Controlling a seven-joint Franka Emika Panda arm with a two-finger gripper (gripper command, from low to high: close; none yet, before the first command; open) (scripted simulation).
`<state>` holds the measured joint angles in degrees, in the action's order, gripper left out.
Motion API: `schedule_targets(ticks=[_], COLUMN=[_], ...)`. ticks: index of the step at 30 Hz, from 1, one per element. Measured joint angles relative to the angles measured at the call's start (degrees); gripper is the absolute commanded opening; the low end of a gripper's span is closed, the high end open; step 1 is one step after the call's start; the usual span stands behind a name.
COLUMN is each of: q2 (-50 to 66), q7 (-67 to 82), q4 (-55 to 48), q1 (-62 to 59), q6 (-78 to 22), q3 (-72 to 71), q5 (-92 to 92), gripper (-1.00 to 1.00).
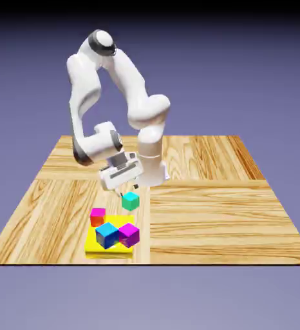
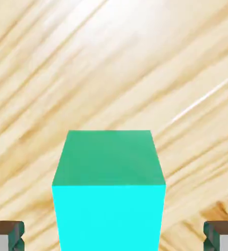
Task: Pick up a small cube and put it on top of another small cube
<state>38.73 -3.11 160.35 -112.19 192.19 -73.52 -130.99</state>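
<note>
Nothing stacked yet. On table (image 1: 197,193): yellow pad (image 1: 94,248) carrying blue cube (image 1: 105,234), magenta cube (image 1: 129,234) and red cube (image 1: 98,216). Beyond the pad, alone on bare wood, teal cube (image 1: 131,201). Just above it, gripper (image 1: 125,189), jaws spread wide either side, not closed. Left: grasp, lift, placement.

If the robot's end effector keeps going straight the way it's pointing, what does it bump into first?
Probably the teal cube. It sits right between the open end effector's fingertips in the hand view, with wooden table behind it. How close it is, I can't tell.
</note>
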Motion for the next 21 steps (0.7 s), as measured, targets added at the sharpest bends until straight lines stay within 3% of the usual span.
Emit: schedule_targets(ticks=[6, 7, 21], q2=[-3.72, -3.97, 3.47], q7=[-3.15, -3.36, 2.89], q4=[-0.73, -0.78, 0.68], q1=[12.45, 13.28, -11.61], q6=[-7.97, -8.50, 7.39], q3=[10.58, 11.28, -9.86], q5=[1.93, 2.06, -1.76], gripper=[0.00, -1.00, -1.00])
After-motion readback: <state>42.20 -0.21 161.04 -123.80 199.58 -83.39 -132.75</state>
